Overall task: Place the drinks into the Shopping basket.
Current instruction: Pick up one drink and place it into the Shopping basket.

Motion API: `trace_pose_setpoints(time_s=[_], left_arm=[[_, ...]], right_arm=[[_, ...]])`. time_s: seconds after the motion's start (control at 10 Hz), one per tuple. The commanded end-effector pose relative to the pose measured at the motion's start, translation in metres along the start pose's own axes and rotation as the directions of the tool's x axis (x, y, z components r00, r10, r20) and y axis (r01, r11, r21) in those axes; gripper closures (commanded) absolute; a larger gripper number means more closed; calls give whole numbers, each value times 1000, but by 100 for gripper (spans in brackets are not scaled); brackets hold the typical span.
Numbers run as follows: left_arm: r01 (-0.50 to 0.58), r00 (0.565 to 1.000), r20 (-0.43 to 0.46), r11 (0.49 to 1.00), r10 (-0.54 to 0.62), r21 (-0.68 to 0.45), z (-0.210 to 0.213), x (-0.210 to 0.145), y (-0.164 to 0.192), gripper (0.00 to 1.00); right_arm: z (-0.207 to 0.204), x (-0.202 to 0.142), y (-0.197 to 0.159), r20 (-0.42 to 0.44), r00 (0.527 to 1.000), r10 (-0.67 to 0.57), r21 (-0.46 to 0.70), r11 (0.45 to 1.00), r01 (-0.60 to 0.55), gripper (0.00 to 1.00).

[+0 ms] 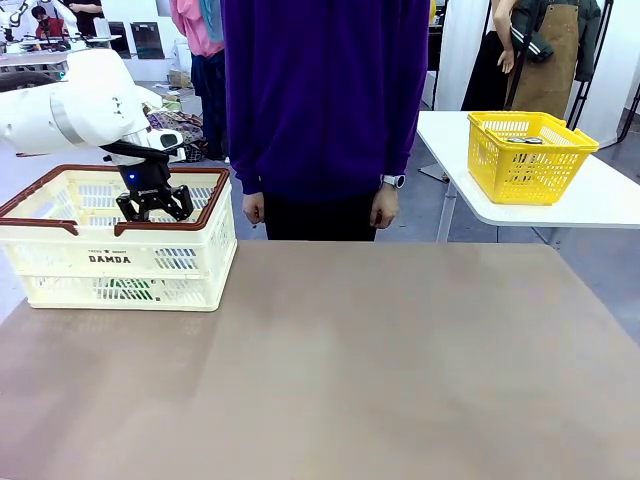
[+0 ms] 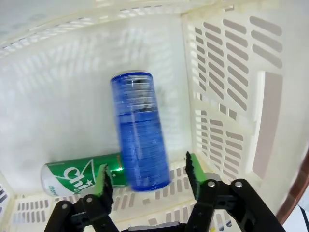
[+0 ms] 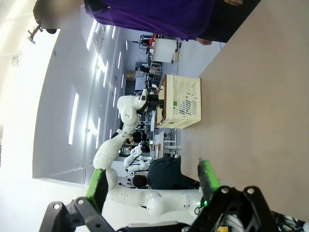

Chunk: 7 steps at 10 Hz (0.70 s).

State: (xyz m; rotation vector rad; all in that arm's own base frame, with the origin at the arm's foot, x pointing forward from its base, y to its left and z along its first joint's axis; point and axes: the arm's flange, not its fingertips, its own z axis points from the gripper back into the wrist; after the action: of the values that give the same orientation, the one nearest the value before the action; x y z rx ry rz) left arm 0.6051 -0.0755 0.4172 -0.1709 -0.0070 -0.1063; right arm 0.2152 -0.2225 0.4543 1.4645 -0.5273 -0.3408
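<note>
Nearest us, the brown table [image 1: 380, 360] runs bare from its front edge across the middle and the right side, and we see wide open room there.

The right gripper [image 3: 152, 176] hangs above that bare top with its green pads well apart and nothing between them.

At the table's left edge stands the Shopping basket [image 1: 60, 262], its brown rim facing up and its right wall bordering the free tabletop. The left gripper [image 1: 155, 212] hangs inside the rim, near the basket's right wall, pointing down. Its jaws stand apart, and we see a gap on each side between the pads and the blue can [image 2: 140, 130] below them, so it grips nothing.

The blue can is smeared with blur, so we cannot tell whether it rests on the basket floor. It sits close to a slatted wall and a corner. Its near end overlaps one end of the green can [image 2: 77, 176], which lies on its side on the floor along another wall.

At the far edge a person [image 1: 320, 100] stands with both hands [image 1: 252, 208] down, clear of the table. Farther right, a yellow basket [image 1: 525, 165] sits on a separate white table [image 1: 600, 200].
</note>
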Motion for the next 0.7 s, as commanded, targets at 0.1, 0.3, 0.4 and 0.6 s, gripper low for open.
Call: trace_pose_setpoints(time_s=[0.1, 0.3, 0.4, 0.6], left_arm=[[-20, 1000, -7, 1000, 20, 11, 6, 6, 1, 0], [-15, 1000, 7, 1000, 15, 6, 12, 5, 0, 0], [-13, 1000, 13, 1000, 13, 5, 15, 4, 0, 0], [-10, 998, 58, 1000, 12, -23, 41, -13, 2, 0]], right_arm=[[0, 2, 5, 9, 1000, -2, 21, 1000, 2, 0], [0, 2, 5, 9, 1000, -2, 21, 1000, 2, 0], [0, 2, 5, 9, 1000, -2, 21, 1000, 2, 0], [0, 2, 5, 9, 1000, -2, 21, 1000, 2, 0]])
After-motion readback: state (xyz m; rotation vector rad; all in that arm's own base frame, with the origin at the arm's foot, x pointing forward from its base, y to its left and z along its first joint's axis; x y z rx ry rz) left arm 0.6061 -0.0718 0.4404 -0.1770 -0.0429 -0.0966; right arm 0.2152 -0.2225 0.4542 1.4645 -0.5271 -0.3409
